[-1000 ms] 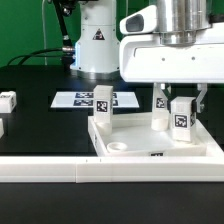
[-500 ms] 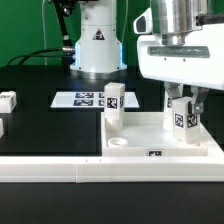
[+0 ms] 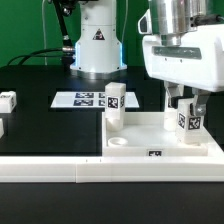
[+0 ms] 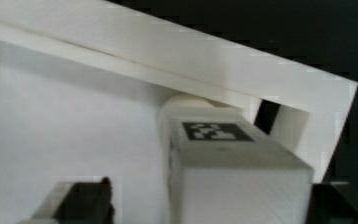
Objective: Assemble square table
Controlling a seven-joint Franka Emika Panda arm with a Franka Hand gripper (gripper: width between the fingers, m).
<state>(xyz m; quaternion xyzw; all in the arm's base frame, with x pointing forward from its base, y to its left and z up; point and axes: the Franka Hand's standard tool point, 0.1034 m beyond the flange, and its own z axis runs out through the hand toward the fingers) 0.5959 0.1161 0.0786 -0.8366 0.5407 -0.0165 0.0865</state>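
Note:
The square table's white top (image 3: 150,133) lies rim-up near the front of the black table. One white tagged leg (image 3: 114,106) stands upright in its far corner on the exterior view's left. A second leg (image 3: 185,120) stands in the corner on the exterior view's right, between the fingers of my gripper (image 3: 185,112). In the wrist view this leg (image 4: 229,160) sits against the top's raised rim (image 4: 194,55). My gripper (image 4: 211,200) is open around it, with a gap between one dark finger (image 4: 87,200) and the leg's side.
A loose leg (image 3: 7,100) lies at the exterior view's left, with another (image 3: 2,127) cut off by the edge below it. The marker board (image 3: 82,98) lies behind the top. A long white border rail (image 3: 90,171) runs along the front. The robot base (image 3: 95,45) stands behind.
The table top, with its standing leg, shifted toward the exterior view's right. My gripper's fingers have spread apart from the leg they were shut on.

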